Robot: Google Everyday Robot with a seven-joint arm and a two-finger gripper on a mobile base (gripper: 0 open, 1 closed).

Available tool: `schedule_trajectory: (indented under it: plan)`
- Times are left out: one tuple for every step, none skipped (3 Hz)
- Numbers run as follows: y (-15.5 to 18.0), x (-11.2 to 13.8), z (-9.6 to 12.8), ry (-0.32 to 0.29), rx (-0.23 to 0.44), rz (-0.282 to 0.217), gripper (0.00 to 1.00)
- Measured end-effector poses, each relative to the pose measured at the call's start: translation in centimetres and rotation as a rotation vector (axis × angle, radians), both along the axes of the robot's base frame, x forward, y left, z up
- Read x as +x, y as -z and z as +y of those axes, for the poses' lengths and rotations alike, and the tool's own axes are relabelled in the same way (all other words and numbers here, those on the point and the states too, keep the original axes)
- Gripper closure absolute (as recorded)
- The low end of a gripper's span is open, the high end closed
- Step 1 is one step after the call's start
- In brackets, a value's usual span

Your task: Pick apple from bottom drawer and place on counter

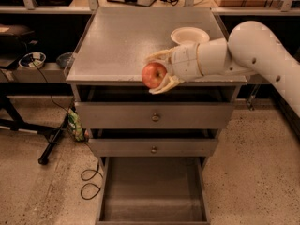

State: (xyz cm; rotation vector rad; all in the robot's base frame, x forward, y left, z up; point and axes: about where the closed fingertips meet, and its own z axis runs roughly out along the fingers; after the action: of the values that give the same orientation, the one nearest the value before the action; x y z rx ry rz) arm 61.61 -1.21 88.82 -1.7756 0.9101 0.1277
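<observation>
Placement calls for carrying the apple [153, 75], clasped in the end effector [158, 75] at the front edge of the desk [117, 46], inward over bare surface short of the bowl [189, 34], lowering it to rest, then releasing gently so it cannot roll into the open drawer [152, 193].

The grey counter [122, 41] is seen as a flat, scuffed top bounded by thin edge trim. A shallow white bowl [190, 35] is set directly on it toward 3 o'clock, near the right edge. At 6 o'clock, over the front edge, the gripper [153, 75] is clasped around the apple [154, 74].
</observation>
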Motion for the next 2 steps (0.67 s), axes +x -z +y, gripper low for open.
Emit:
schedule_trajectory:
  plan:
    - [-2.6,-1.4,0.6,0.007,0.001,-0.025,1.00]
    - [-5.2,-4.1,1.5,0.020,-0.031,-0.038,1.00]
